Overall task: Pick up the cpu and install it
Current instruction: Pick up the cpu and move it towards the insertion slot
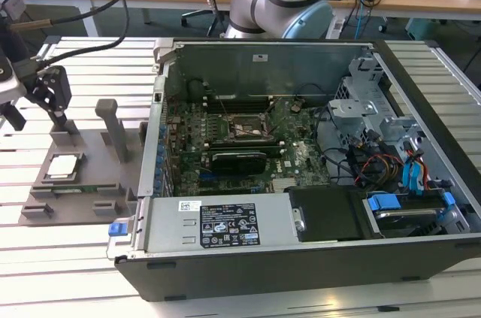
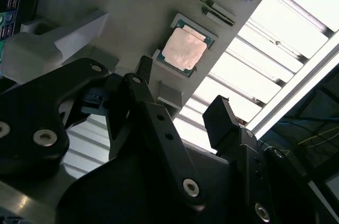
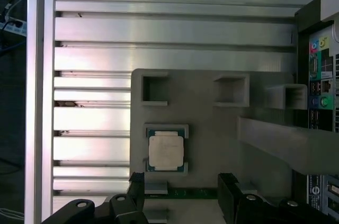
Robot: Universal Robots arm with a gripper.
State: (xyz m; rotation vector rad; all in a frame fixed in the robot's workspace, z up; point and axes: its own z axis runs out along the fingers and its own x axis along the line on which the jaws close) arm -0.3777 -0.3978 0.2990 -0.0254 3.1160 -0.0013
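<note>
While the gripper hangs spread and empty, the cpu lies flat just below it; lower left of exterior view.

- No word, number or sign can be read anywhere.
- In the exterior view, a black label with pale markings sits on the grey metal cover at the six o'clock side of the computer case. Its print is too fine to tell.
- A white sticker lies just beside that label at its ten o'clock, also illegible.
- A small pale tag sits on the case's inner wall at twelve o'clock, unreadable.
- The cpu shows a plain metal top in both wrist views, with no legible marking.
</note>
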